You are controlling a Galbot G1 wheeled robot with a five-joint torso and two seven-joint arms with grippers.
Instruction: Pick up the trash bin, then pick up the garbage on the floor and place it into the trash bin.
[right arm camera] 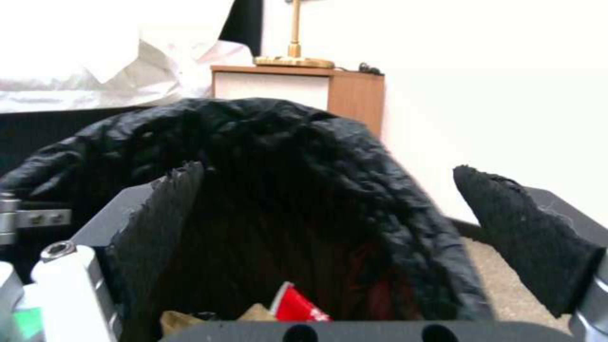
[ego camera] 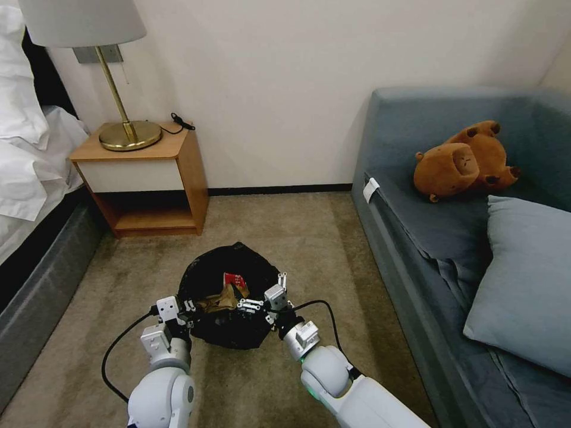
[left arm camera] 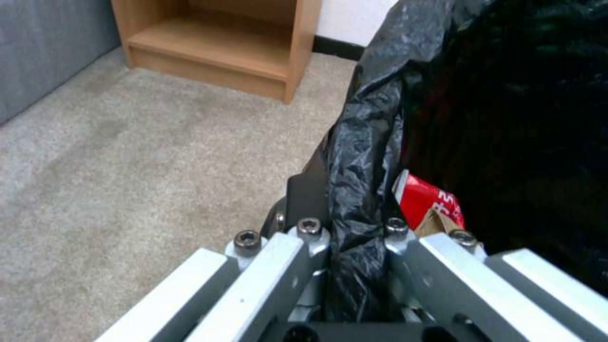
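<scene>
The trash bin [ego camera: 235, 297] stands on the carpet [ego camera: 279, 238], rim clamped in the left gripper [ego camera: 189, 307] – the right gripper [ego camera: 266, 297], fingers spread over it with nothing between them, should withdraw upward, not sideways.

- Head view: soft, even indoor light; the far wall [ego camera: 279, 89] is bright, with no glare.
- Straight edges bow toward the frame borders, as at the sofa [ego camera: 416, 249] on the right.
- Faint shadow lies under the nightstand [ego camera: 148, 178].
- Both wrist views are blurred; the bag [right arm camera: 272, 156] interior is too dark to read.
- In the right wrist view the wall is washed out.
</scene>
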